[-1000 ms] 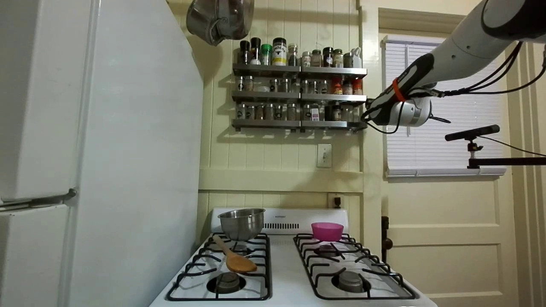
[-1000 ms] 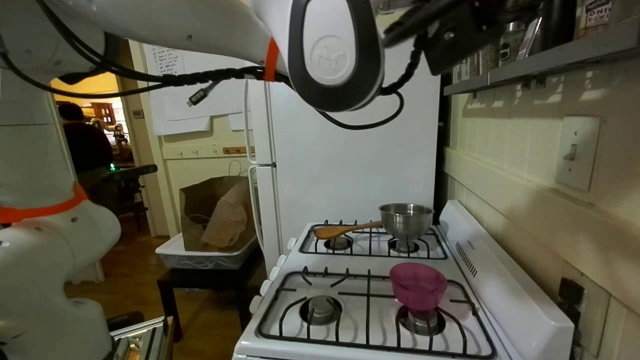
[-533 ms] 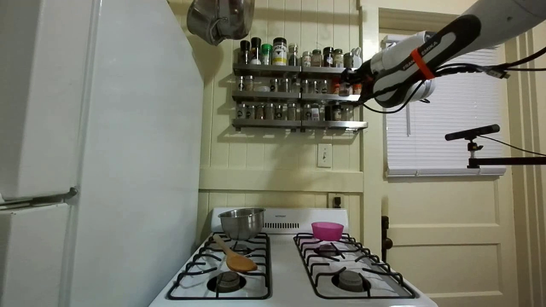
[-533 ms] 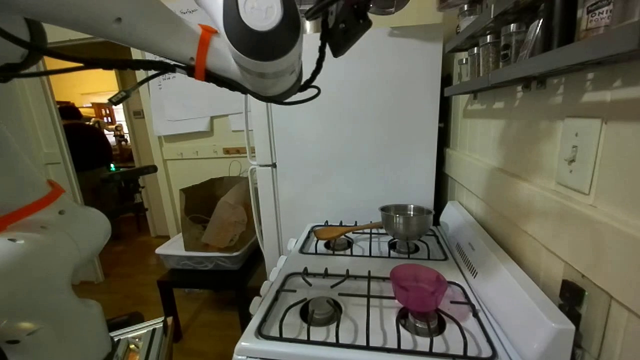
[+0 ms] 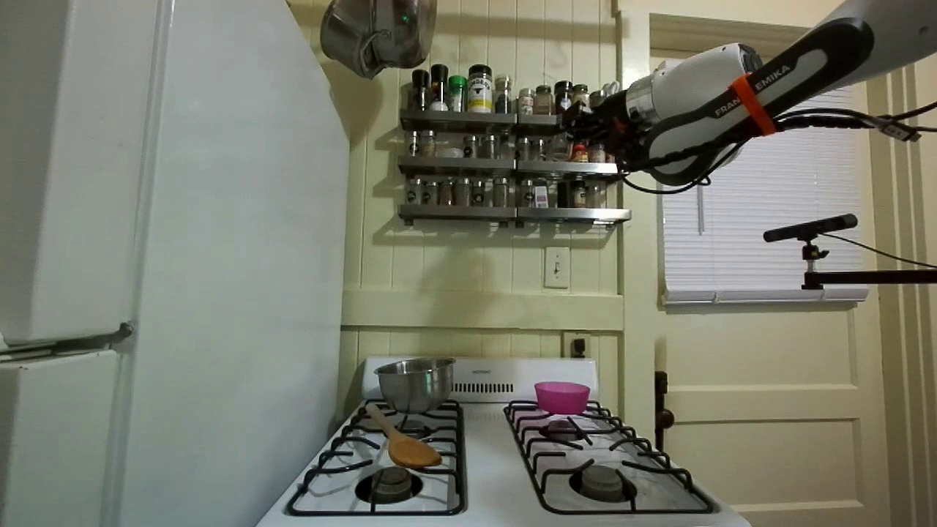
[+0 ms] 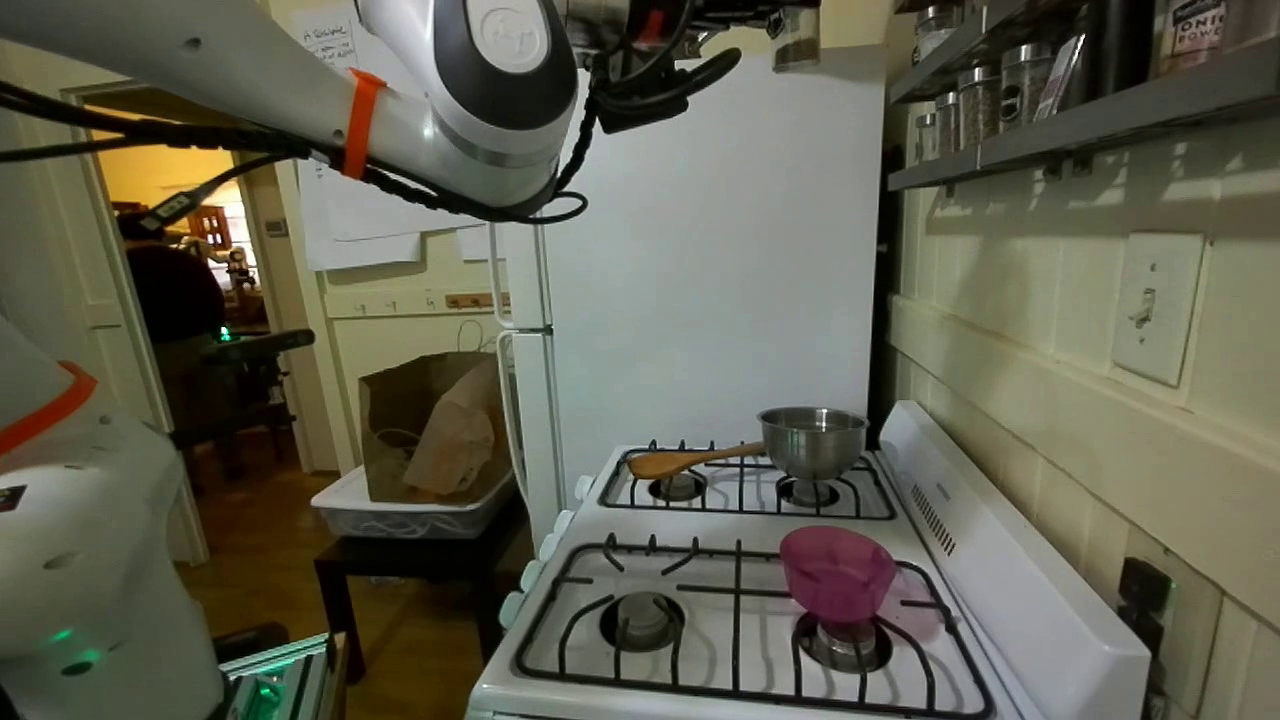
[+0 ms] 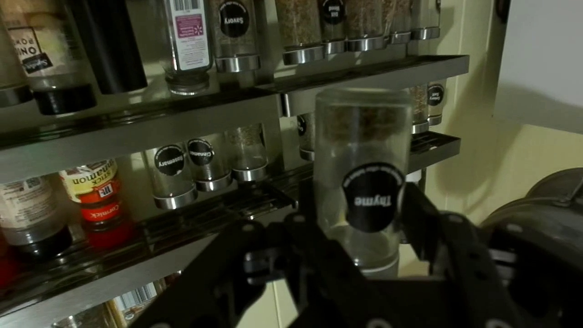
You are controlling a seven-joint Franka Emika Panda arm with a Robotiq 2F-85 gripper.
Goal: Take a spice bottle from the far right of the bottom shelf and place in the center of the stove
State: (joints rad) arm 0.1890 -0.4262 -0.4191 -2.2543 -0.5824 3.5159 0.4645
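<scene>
One tall white refrigerator (image 5: pixel 241 256) dominates both exterior views, standing beside the white gas stove (image 5: pixel 484 468), whose four burners (image 5: pixel 602 483) sit under two black grates (image 5: pixel 462 468). The Panda arm (image 5: pixel 812 67) reaches in high, well above the cooktop. Over the stove's back panel (image 5: pixel 523 369) hangs a silver three-tier spice rack (image 5: pixel 457 165); its bottom shelf (image 5: pixel 575 214) bears a row of jars (image 5: pixel 501 192).

A metal pot (image 5: pixel 375 40) hangs at the upper edge of an exterior view. A steel mixing bowl (image 5: pixel 415 388) rests at the back of one grate, with a wooden spoon (image 5: pixel 411 451) lying just beside it (whether the handle touches the bowl, I cannot tell). A pink bowl (image 5: pixel 562 397) sits at the back of the neighbouring grate, over a burner.

The gripper (image 7: pixel 360 205) is narrow on the clear thyme jar (image 7: pixel 364 136), one finger (image 7: pixel 421 223) at each side of the glass. That jar is off the shelf, held roughly upright and apart from the rack, seen before the refrigerator's upper edge in an exterior view (image 6: pixel 796 42). Its black label reads "Thyme" (upside down in the wrist view, like that of the Savory jar (image 7: pixel 234 43) on the bottom shelf).
</scene>
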